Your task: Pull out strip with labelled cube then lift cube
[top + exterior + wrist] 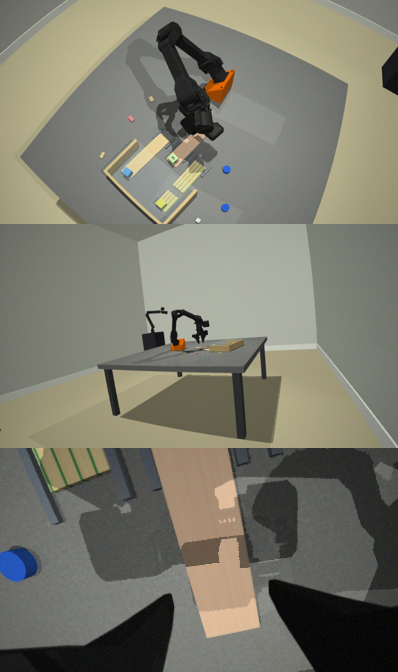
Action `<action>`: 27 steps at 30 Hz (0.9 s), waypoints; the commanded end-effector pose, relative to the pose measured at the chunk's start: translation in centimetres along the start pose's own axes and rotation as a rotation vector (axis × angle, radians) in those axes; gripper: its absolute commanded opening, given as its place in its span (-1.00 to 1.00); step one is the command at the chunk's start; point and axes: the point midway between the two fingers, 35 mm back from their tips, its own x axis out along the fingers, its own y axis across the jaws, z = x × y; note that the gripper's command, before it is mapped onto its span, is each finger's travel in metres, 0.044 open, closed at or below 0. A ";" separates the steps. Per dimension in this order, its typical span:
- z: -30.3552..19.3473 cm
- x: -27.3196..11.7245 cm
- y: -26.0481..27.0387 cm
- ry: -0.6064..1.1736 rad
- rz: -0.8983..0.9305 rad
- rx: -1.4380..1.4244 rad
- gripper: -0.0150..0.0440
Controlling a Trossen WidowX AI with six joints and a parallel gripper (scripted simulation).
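Observation:
A salmon-coloured strip (189, 146) (202, 503) lies in one piece between low grey rails, its near end under the arm. A green cube (173, 158) with a dark mark like an "E" or "3" sits on its far end. A plain yellow strip (150, 152) carries a blue cube (127, 172). A green-striped strip (189, 177) (75, 467) is parted by a gap from a short striped piece (170, 198), which carries a yellow cube (160, 203). My gripper (200, 342) (220, 593) is open and empty above the salmon strip's near end, one finger to each side of it in the wrist view.
A wooden-walled tray (130, 195) (220, 348) surrounds the far ends of the blue-cube and striped strips. Grey rails (206, 171) flank the strips. Two blue discs (226, 169) (225, 207) lie to the right. Small blocks, one pink (131, 118), lie left of the strips.

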 end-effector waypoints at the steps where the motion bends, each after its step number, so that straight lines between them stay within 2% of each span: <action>1: 1.6 -0.1 0.1 -0.001 -0.005 0.000 0.93; 2: 1.9 -0.2 0.1 -0.001 -0.005 0.000 1.00; 27: 10.3 -1.6 1.0 -0.005 -0.005 0.004 1.00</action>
